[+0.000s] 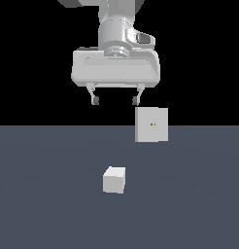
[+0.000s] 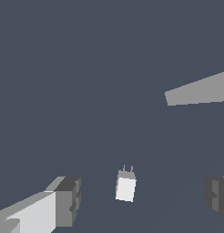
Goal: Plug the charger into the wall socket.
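Hanging high over the flat slate-grey worktop [image 1: 43, 204] in the exterior view, the white and silver robot arm's jaws [image 1: 116, 100] are pointing straight down, spread wide apart and holding nothing. Two thin fingers with dark pads [image 1: 96, 100] are sticking out below the broad white body of the hand. Well beneath them, the small plain white cube-like charger [image 1: 114, 179] is sitting on the worktop, roughly under the gap between the jaws and clear of both. Further back and toward the exterior view's right, the upright flat white square wall socket plate [image 1: 151, 124] is standing on the worktop, showing two tiny orange-brown dots at its centre. It is facing the camera, and its upper half is standing out against the black background. The charger and the socket are well apart, with bare grey surface lying between them.

Looking through the wrist view, the charger [image 2: 125, 186] is showing from above as a small white block with a grey end face and two short prongs poking out of it. It is lying between the two grey finger pads [image 2: 68, 200], clearly closer to the left one, and touching neither. The jaws are standing wide open here too. Off to one side, the wall socket [image 2: 198, 93] is appearing as a long pale grey slab seen edge-on, well away from the charger, and the prongs are pointing roughly toward that side.
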Action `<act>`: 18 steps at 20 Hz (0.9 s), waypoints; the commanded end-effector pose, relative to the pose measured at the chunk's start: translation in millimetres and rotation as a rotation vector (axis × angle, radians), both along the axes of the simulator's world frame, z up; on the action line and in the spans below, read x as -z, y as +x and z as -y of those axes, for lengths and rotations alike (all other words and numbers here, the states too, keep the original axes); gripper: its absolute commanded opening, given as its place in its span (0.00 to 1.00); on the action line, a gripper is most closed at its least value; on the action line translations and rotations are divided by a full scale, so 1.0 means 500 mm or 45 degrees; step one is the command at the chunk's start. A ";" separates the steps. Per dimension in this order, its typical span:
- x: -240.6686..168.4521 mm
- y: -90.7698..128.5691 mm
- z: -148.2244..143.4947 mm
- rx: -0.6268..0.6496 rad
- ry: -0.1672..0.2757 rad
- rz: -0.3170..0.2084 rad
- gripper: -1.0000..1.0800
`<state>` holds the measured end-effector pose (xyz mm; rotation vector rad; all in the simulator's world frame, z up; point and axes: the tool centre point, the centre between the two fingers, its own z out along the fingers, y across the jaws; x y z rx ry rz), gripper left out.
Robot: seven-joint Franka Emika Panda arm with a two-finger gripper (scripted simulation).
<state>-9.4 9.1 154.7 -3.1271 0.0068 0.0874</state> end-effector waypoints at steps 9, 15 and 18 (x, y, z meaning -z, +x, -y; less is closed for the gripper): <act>0.011 -0.014 0.001 0.013 -0.002 0.018 0.96; 0.034 -0.041 0.003 0.039 -0.007 0.055 0.96; 0.050 -0.060 0.004 0.057 -0.010 0.081 0.96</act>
